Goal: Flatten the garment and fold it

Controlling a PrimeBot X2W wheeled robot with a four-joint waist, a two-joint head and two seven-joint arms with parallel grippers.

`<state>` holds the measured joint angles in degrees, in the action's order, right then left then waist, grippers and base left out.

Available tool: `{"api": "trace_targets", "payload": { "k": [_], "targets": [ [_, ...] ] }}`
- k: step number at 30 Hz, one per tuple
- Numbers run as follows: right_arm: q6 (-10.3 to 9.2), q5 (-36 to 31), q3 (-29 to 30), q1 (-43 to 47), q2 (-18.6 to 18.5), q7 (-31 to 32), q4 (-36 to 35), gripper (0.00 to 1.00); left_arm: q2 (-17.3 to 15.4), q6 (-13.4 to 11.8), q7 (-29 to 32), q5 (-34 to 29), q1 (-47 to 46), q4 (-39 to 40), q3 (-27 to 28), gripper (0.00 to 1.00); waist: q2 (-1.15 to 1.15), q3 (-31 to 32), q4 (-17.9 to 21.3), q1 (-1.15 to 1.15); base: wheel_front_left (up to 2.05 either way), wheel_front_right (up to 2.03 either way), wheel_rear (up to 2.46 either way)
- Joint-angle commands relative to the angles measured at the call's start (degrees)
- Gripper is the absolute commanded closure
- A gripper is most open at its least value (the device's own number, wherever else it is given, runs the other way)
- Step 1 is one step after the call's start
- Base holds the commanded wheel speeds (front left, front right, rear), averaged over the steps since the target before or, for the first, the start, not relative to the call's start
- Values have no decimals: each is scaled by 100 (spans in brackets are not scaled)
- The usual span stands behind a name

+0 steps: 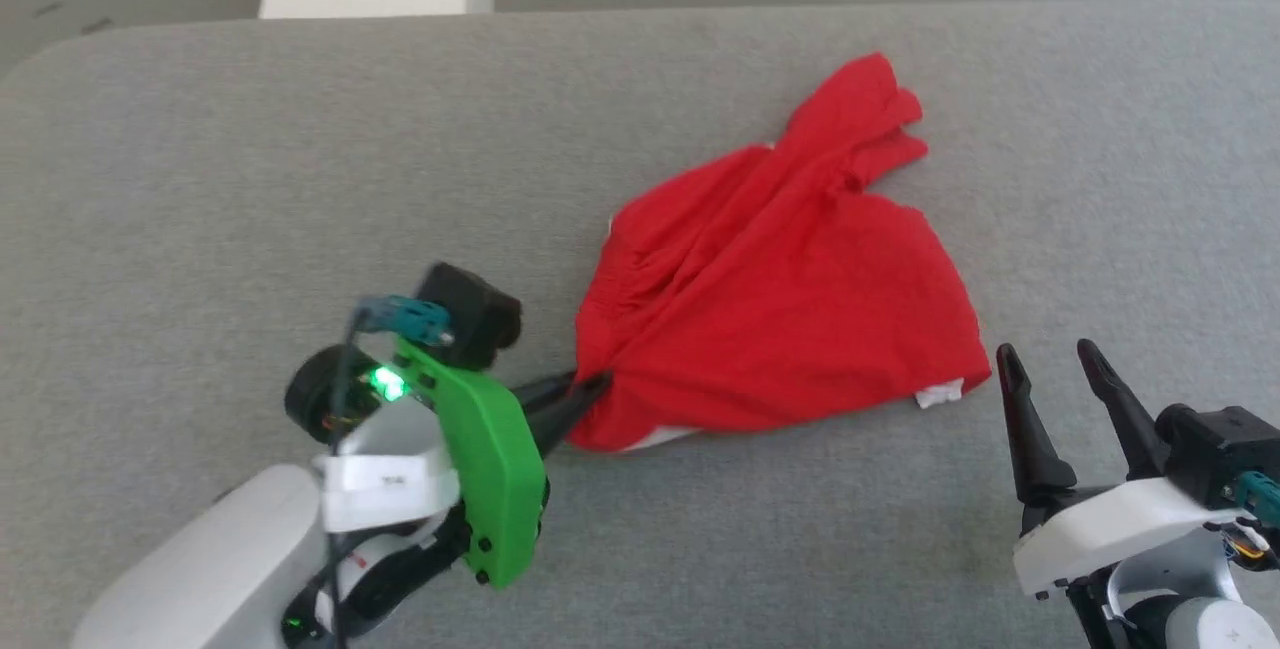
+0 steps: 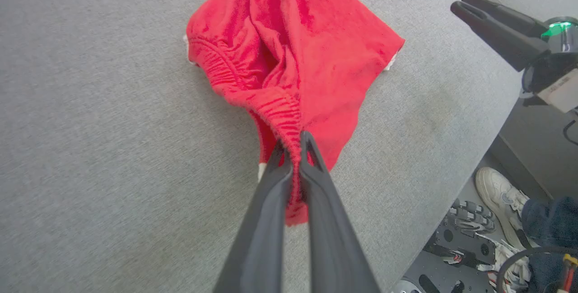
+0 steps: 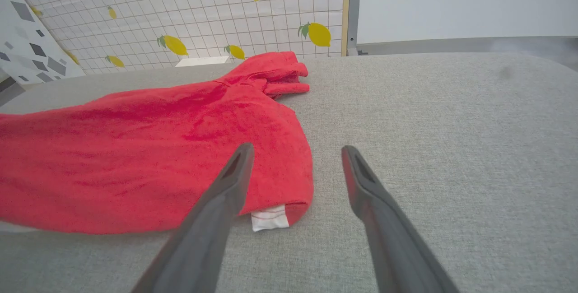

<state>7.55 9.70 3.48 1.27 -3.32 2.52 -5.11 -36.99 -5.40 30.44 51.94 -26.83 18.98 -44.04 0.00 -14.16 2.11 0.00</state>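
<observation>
The shorts lie rumpled on the table, long axis running from the waistband, near left, to a bunched leg, far right. The left gripper is pinched tight on the shorts' waistband end. The right gripper, wide and empty, stands just beside the shorts' near right corner, fabric to its left; it looks the nearer arm for that corner.
</observation>
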Motion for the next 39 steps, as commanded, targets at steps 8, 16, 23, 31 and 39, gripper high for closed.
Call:
{"api": "trace_targets", "payload": {
  "k": [8,16,23,31,39],
  "targets": [
    [-6,-37,-176,-76,-8,48,-77,0,-117,-443,-198,139,-136,-94,611,100,0,-170,29,0,0,0,0],
    [-6,-48,-309,-200,15,-72,-4,0,-267,-326,-237,-101,-348,-1367,599,100,0,-584,386,0,0,0,0],
    [-6,-69,-334,-252,28,-150,52,0,-150,-223,-299,-290,-510,-2224,441,82,0,-730,457,0,0,0,0],
    [-6,-60,-296,-271,35,-82,48,0,126,-286,-860,-623,-591,-2751,362,0,0,-533,290,0,0,0,0],
    [-6,10,-174,-197,-74,90,-9,0,186,-414,-1648,-838,-382,-2483,470,0,0,-91,-62,0,0,0,0]
  ]
}}
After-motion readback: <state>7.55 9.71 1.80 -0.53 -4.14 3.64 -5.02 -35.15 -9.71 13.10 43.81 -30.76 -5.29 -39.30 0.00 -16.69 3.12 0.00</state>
